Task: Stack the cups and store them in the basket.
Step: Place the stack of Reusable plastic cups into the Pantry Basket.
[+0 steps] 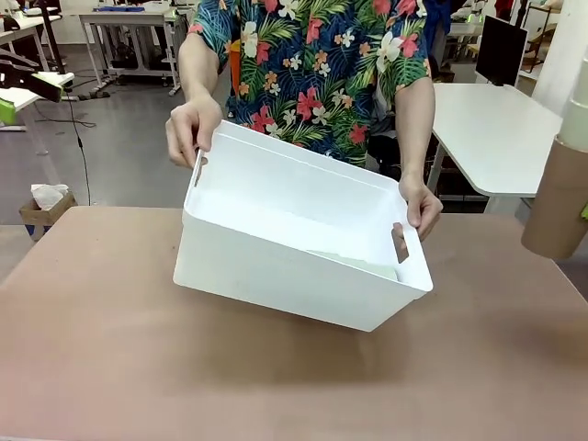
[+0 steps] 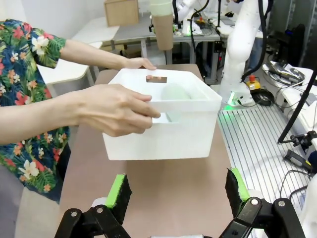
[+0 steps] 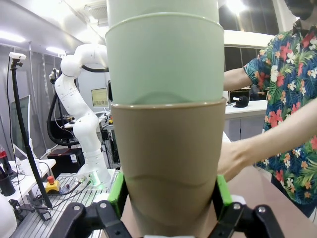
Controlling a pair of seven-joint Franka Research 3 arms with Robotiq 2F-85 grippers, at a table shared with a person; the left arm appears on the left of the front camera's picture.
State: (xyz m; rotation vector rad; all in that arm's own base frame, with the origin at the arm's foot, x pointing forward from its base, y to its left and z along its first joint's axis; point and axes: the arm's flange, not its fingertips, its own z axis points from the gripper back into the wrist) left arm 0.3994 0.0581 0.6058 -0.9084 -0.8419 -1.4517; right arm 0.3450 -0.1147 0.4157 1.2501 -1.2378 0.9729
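Your left claw (image 2: 174, 196) hangs with its green pads spread wide and nothing between them, high over the brown tabletop (image 2: 173, 198). Straight ahead of it and a little above, the person holds the one white basket (image 2: 163, 126) off the surface by its two slot handles, one hand (image 2: 116, 110) wrapped over the near end and the other hand (image 2: 140, 63) on the far end. The tub is tilted, its mouth tipped toward your side, and a pale green shape lies on its floor, most likely a cup, though too little of it shows to be sure. To the right, your right claw (image 3: 169, 198) is clamped on the taupe-brown cup (image 3: 168, 168), the outermost of a nested stack, with a mint cup (image 3: 163, 59) seated in it and the rim of a further mint cup (image 3: 163, 7) above that. So you can count three cups in the stack for certain, and more may sit higher, out of frame. For the step in hand, I'd judge you should carry the stack over the open mouth while the person steadies the tub, and bring it down well inside the walls. Lower it onto the floor before you let go, so the tall stack does not topple or slip apart.
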